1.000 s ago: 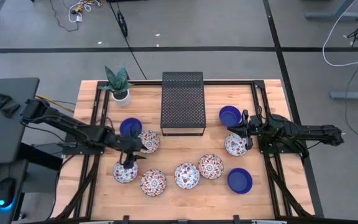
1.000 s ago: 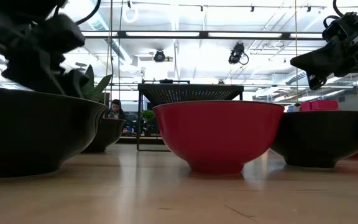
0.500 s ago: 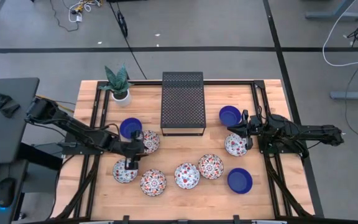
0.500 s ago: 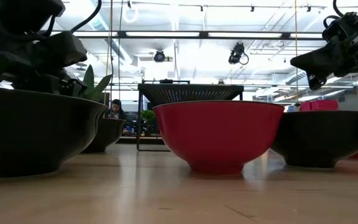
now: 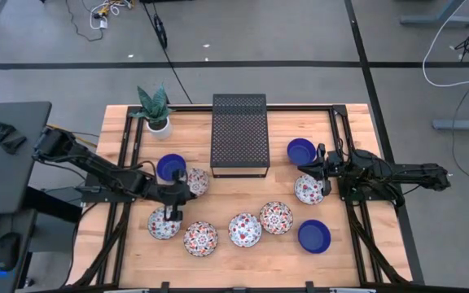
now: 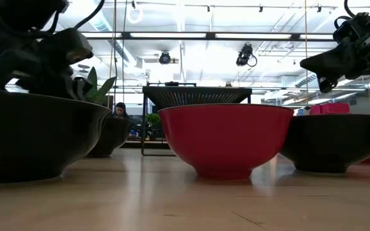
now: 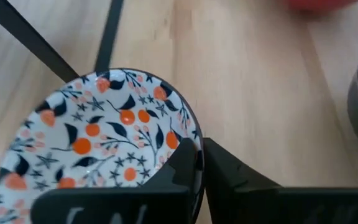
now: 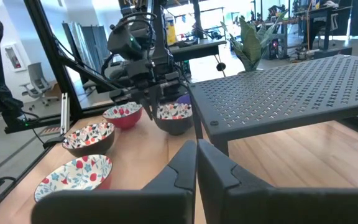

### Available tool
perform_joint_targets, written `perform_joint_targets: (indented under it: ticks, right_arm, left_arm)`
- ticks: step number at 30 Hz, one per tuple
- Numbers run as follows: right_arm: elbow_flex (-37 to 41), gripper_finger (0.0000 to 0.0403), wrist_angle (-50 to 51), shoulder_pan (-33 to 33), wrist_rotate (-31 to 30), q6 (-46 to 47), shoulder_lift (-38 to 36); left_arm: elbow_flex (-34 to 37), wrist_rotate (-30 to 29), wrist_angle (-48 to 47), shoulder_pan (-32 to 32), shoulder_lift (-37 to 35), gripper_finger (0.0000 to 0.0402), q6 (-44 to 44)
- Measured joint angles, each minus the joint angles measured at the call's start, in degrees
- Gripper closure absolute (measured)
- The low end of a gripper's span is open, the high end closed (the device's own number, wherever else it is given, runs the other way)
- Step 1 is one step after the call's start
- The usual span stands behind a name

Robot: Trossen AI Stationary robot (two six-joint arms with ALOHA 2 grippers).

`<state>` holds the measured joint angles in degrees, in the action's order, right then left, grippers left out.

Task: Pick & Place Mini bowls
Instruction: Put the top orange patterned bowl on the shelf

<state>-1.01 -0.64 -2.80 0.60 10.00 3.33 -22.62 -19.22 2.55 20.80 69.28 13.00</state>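
left arm (image 5: pixel 96 171): black, slender jointed links, cable along its length | right arm (image 5: pixel 389 175): black, bulkier wrist block, thin tapering forearm | fingers (image 7: pixel 229 177): matte black, flat angular wedges with bevelled edges | markings: none legible

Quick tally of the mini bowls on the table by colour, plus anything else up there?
Cobalt blue mini bowls: 3
White floral mini bowls: 6
Potted plant: 1
Black perforated box: 1
Total: 11
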Motion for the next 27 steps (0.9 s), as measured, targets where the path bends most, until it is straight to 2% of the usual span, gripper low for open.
perform_joint_targets:
  ticks: [4, 7, 12, 15, 18, 22, 27]
  right_arm:
    - [0.0, 0.0385, 0.0, 0.0, 0.0, 0.0, 0.0]
    - [0.0, 0.0385, 0.0, 0.0, 0.0, 0.0, 0.0]
    - [0.0, 0.0385, 0.0, 0.0, 0.0, 0.0, 0.0]
    - [0.0, 0.0385, 0.0, 0.0, 0.0, 0.0, 0.0]
    - [0.0, 0.0385, 0.0, 0.0, 0.0, 0.0, 0.0]
    - [0.0, 0.0385, 0.0, 0.0, 0.0, 0.0, 0.0]
    - [0.0, 0.0385, 0.0, 0.0, 0.0, 0.0, 0.0]
  left_arm:
    - [-4.5, 6.2, -1.0, 0.1, 0.1, 0.0391, 0.4]
    - [-9.9, 8.9, -5.2, 0.1, 0.2, 0.0391, 0.0]
    - [-22.0, 9.2, -16.9, -0.1, 0.2, 0.0391, -1.9]
    - [-29.4, 9.6, -19.6, -1.9, 0.2, 0.0391, -5.2]
    - [-35.9, 9.3, -21.4, -5.9, 0.2, 0.0391, -10.3]
    - [-43.1, 11.5, -21.3, -15.6, 2.1, 0.0391, -18.7]
    - [-50.6, 14.4, -22.0, -28.2, 9.7, 0.0391, -31.5]
